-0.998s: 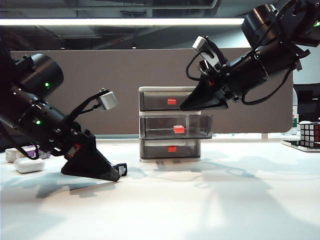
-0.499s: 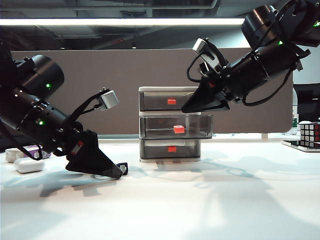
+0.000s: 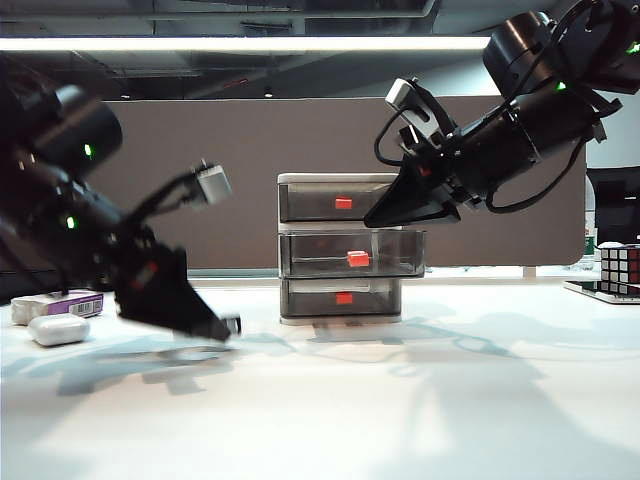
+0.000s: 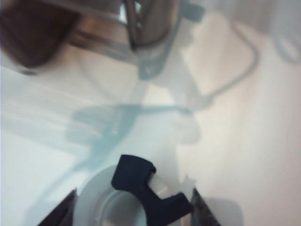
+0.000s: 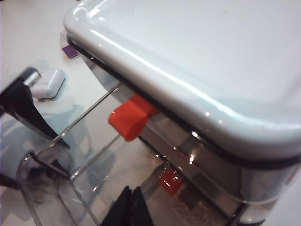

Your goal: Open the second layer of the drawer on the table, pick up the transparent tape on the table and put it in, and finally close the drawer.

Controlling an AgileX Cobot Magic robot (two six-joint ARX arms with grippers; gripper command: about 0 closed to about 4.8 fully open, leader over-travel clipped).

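The transparent tape [image 4: 124,207], a glossy whitish ring with a matte black angular cutter piece, is seen in the left wrist view clamped between the dark fingers of the left gripper [image 4: 134,214]. In the exterior view only a small blurred tip of it shows, just above the smooth white table [image 3: 420,400], in front and to the left of the drawer [image 3: 340,250]. Left of the drawer, a rounded white oval case [image 3: 58,330] and a purple-and-white box [image 3: 75,303] are seen. The second layer [image 3: 350,255], smoky and translucent with a red-orange tab [image 3: 357,259], is pulled out. The right gripper [image 5: 131,207] is held above it beside the top drawer, fingertips pressed together and empty; the glossy off-white rounded top is shown close up by its wrist view.
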